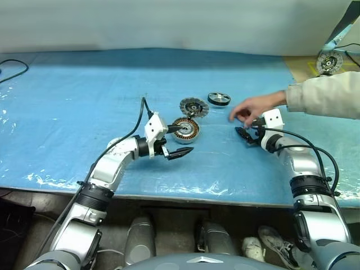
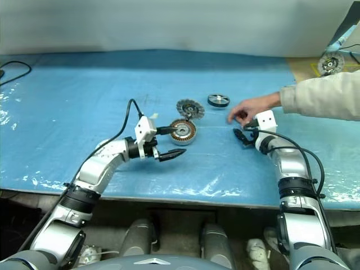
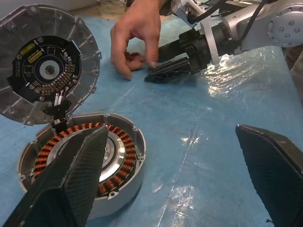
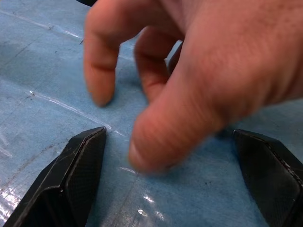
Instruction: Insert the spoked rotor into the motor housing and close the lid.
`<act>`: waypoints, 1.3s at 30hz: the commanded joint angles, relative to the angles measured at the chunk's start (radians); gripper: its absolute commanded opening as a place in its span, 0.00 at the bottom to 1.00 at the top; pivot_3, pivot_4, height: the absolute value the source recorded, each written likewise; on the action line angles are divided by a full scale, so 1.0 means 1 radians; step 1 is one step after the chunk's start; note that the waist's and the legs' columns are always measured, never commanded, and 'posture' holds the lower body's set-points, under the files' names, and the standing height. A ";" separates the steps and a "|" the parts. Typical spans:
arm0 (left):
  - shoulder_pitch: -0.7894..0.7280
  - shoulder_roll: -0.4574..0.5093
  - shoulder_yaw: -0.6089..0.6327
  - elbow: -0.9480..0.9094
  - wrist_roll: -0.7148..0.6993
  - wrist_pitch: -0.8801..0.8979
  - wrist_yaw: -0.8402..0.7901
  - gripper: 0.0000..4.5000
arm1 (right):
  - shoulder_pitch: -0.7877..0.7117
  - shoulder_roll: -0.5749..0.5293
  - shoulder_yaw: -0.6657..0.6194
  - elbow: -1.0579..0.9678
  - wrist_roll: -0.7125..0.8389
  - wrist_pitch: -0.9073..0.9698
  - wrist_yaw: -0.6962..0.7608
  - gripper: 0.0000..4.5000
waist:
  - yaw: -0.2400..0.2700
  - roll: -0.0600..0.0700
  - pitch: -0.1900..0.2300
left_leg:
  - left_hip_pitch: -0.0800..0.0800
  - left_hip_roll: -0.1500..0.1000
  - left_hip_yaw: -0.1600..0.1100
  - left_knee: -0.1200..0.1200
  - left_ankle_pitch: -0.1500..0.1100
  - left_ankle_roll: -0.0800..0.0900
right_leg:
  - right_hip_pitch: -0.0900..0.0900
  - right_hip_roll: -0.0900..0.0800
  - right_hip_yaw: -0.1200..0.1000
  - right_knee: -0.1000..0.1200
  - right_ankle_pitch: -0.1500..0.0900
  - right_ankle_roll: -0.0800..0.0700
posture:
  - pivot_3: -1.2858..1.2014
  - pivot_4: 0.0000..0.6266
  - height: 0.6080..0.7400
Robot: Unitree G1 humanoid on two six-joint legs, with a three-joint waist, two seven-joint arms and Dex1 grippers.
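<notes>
While both grippers are spread wide and empty, a person's hand (image 1: 251,108) is seen right at the right gripper (image 1: 246,135).
Housing (image 1: 185,130) is parked beside the left gripper (image 1: 178,141), lid (image 1: 193,107) flipped open, rotor (image 1: 219,99) left farther back.

One motor housing (image 1: 185,130), two lids (image 1: 193,107), one spoked rotor (image 1: 219,99).

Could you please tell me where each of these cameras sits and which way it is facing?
Left and right eye views: on the head, looking forward and down over both arms at the blue table.
Left wrist view: along the open left claw at the motor housing and its raised lid.
Right wrist view: along the open right claw at a person's hand.
Shared: the hand and right claw also appear in the left wrist view.
</notes>
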 commanded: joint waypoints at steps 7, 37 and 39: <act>-0.005 0.000 0.016 -0.035 -0.001 -0.019 0.012 1.00 | 0.016 -0.003 0.032 0.020 -0.018 0.012 0.012 1.00 | 0.000 0.000 0.000 | 0.000 0.000 0.000 0.000 0.000 0.000 | 0.000 0.000 0.000 0.000 0.000 0.000 | 0.52 0.24 1.00; 0.006 0.007 0.017 -0.026 0.019 -0.046 0.029 1.00 | -0.219 0.159 0.134 0.314 -0.090 -0.177 -0.082 1.00 | -0.003 0.000 0.000 | 0.000 0.000 0.000 -0.003 0.000 0.000 | -0.001 0.000 0.001 -0.002 0.000 0.000 | 0.52 0.24 1.00; 0.009 0.008 0.017 -0.028 0.021 -0.047 0.031 1.00 | -0.236 0.164 0.135 0.352 -0.092 -0.196 -0.085 1.00 | -0.003 0.000 0.000 | 0.000 0.000 0.000 -0.003 0.000 0.000 | -0.001 0.000 0.001 -0.002 0.000 0.000 | 0.52 0.24 1.00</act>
